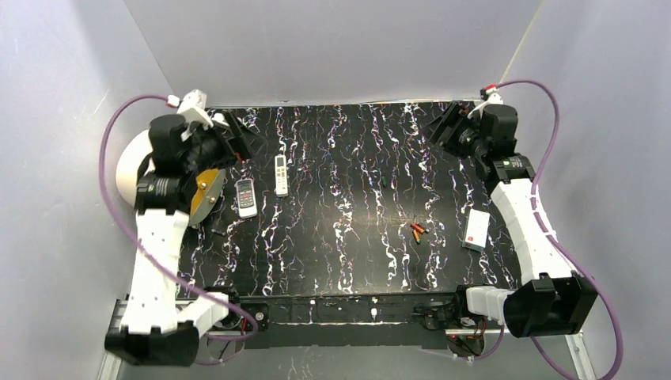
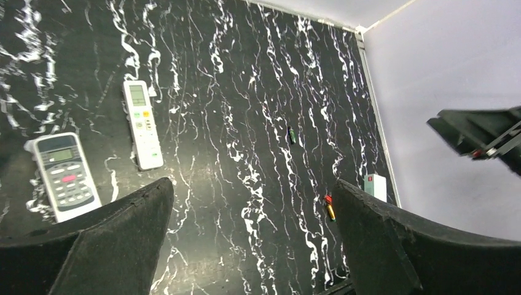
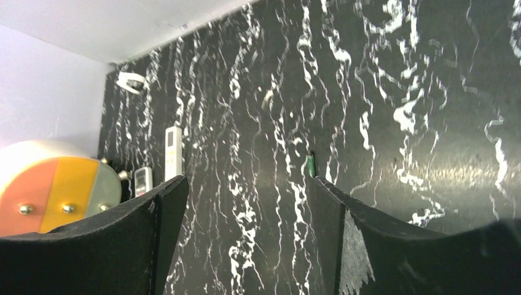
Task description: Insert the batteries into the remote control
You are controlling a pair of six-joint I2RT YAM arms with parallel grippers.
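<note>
Black white-veined table (image 1: 356, 261) bears slim orange-red batteries (image 1: 417, 231) and flat remotes (image 1: 247, 197); left hand (image 2: 252, 190) and right hand (image 3: 249, 184) spread.

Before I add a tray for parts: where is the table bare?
Bare: the wide middle between the grey remote and the batteries, down to the near edge. Crowded: left, by the white remote; right, batteries near the white box.
</note>
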